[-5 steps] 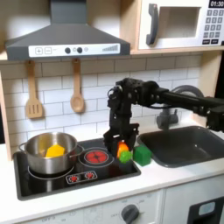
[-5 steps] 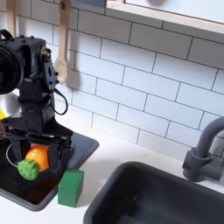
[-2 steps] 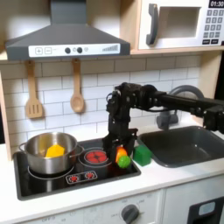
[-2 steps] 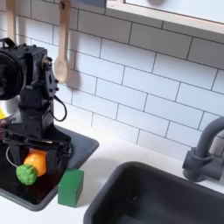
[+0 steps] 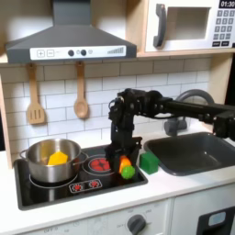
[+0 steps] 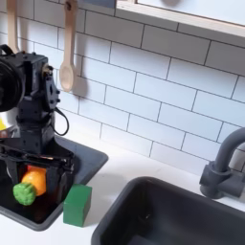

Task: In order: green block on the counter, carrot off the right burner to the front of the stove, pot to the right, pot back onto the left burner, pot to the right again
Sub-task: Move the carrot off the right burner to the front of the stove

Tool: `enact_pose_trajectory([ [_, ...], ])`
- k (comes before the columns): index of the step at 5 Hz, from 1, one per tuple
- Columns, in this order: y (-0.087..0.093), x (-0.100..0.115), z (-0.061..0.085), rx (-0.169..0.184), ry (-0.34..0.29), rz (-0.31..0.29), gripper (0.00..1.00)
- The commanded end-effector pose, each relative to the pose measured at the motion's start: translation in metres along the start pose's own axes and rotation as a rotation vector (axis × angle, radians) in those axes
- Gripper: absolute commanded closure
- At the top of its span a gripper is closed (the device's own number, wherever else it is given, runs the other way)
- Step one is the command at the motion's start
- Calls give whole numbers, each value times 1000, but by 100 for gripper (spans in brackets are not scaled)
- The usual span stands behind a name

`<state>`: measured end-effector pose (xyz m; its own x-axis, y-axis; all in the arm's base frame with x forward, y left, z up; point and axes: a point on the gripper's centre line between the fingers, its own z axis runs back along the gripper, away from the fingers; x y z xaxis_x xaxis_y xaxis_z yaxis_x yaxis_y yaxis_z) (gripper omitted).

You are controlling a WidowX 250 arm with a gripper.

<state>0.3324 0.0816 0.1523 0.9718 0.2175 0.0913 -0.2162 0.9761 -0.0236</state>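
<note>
My gripper (image 5: 125, 161) points down over the right part of the black stove (image 5: 57, 190), shut on the orange carrot (image 5: 126, 167), whose light green end faces the stove's front edge. In the second exterior view the gripper (image 6: 32, 176) brackets the carrot (image 6: 30, 183) just above the stove (image 6: 84, 163). The dark green block (image 5: 148, 162) rests on the off-white counter (image 5: 170, 181), just right of the stove; it also shows in the second exterior view (image 6: 77, 204). The steel pot (image 5: 50, 158) sits on the left burner with a yellow piece inside.
A dark sink (image 5: 195, 151) with a grey faucet (image 6: 222, 163) fills the counter to the first exterior view's right. Two wooden utensils (image 5: 81, 101) hang on the tiled back wall. A range hood (image 5: 69, 41) overhangs the stove.
The gripper and carrot have shifted slightly lower. The block and pot have not moved.
</note>
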Motion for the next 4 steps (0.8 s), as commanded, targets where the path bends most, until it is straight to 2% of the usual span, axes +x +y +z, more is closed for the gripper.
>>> enact_pose_trajectory([
  [1,0,-1,-2,-2,6,-2,100],
  [2,0,-1,-2,1,2,-5,100],
  [3,0,-1,-3,12,8,-1,33],
  [4,2,-1,-3,3,7,10,0],
])
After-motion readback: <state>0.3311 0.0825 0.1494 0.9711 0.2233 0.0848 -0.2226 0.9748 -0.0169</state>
